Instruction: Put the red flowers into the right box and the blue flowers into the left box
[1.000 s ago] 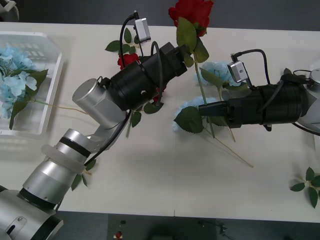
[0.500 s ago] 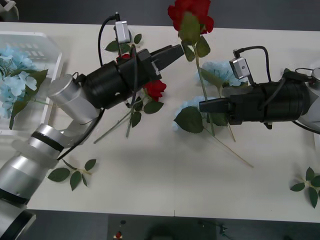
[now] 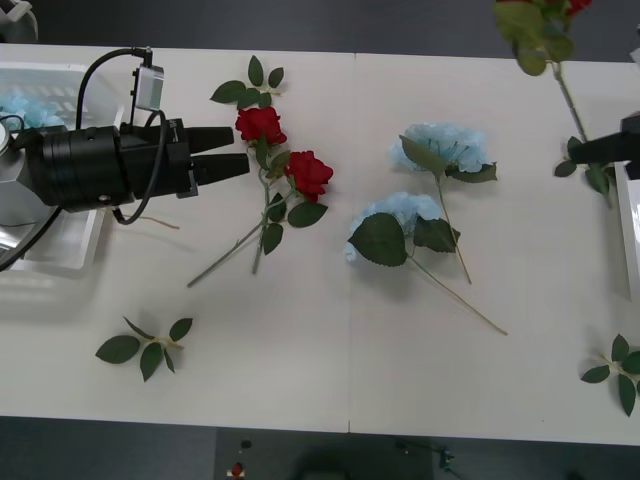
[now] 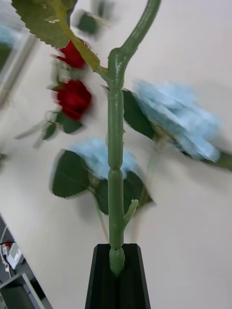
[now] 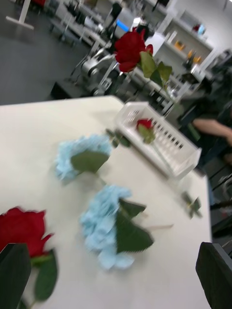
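Front view: the left gripper [image 3: 236, 152] is seen at the left of the table [image 3: 330, 380], its black fingers spread and pointing at two red roses [image 3: 285, 150] that lie just beside the fingertips, stems crossing toward the table's near side. Nothing is held by it. Behind its arm the left box [image 3: 60, 255] sits at the table's left edge, with a blue flower [image 3: 20, 100] partly visible inside. Two more blue flowers [image 3: 430, 175] are laid near the table's middle, one head farther back, one nearer, each with large dark leaves and a thin stem. Loose leaf sprigs [image 3: 148, 347] are found near the front left and front right corners.

At the far right the right gripper [image 3: 606, 150] is clenched on the stem of a raised rose [image 3: 545, 25], whose bloom and leaves are cut by the upper edge. The right box [image 3: 630, 235] shows as a white rim just below that gripper.

From the right wrist, the green stem [image 4: 115, 159] is seen clamped between the black fingers [image 4: 99, 280], with the table flowers blurred beyond.

From the left wrist, the right box [image 5: 159, 140] is seen as a slotted white basket holding one rose [image 5: 143, 126], the raised rose [image 5: 130, 46] above it
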You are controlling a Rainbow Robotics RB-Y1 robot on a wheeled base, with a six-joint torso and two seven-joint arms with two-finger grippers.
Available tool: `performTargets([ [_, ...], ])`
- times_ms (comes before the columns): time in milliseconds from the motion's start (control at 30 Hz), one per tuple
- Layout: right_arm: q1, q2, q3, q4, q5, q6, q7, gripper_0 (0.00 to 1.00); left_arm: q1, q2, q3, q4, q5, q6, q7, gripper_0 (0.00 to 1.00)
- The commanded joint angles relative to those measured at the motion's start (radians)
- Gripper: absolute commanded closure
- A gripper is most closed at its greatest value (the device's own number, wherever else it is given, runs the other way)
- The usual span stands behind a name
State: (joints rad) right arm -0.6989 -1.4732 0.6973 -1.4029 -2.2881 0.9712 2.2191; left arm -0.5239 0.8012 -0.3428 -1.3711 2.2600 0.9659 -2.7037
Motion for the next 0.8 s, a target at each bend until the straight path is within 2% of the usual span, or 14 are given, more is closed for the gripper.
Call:
performTargets([
  [33, -0.016, -0.081, 0.011, 0.078, 0.164, 0.043, -0.231, 1.00, -0.008, 0.029, 0.045, 0.027, -0.128, 0.043, 0.027, 0.00],
  [267, -0.016, -0.079, 0.011, 0.243, 0.375, 0.139, -0.461, 1.00, -0.059, -0.059, 0.065, 0.198, -0.349, 0.066, 0.113, 0.00],
  [367, -0.016, -0.070, 0.013, 0.289, 0.443, 0.167, -0.521, 1.00, -0.073, -0.120, 0.065, 0.248, -0.416, 0.000, 0.165, 0.00],
  [467, -0.016, -0.058, 0.016, 0.328, 0.518, 0.173, -0.578, 1.00, -0.077, -0.186, 0.065, 0.259, -0.528, -0.124, 0.220, 0.00],
  [600, -0.016, -0.052, 0.027, 0.366, 0.615, 0.142, -0.581, 1.00, -0.097, -0.270, 0.065, 0.261, -0.752, -0.245, 0.351, 0.00],
  [800, -0.017, -0.053, 0.119, 0.372, 0.653, 0.024, -0.564, 1.00, -0.136, -0.329, 0.067, 0.261, -1.030, -0.276, 0.582, 0.00],
])
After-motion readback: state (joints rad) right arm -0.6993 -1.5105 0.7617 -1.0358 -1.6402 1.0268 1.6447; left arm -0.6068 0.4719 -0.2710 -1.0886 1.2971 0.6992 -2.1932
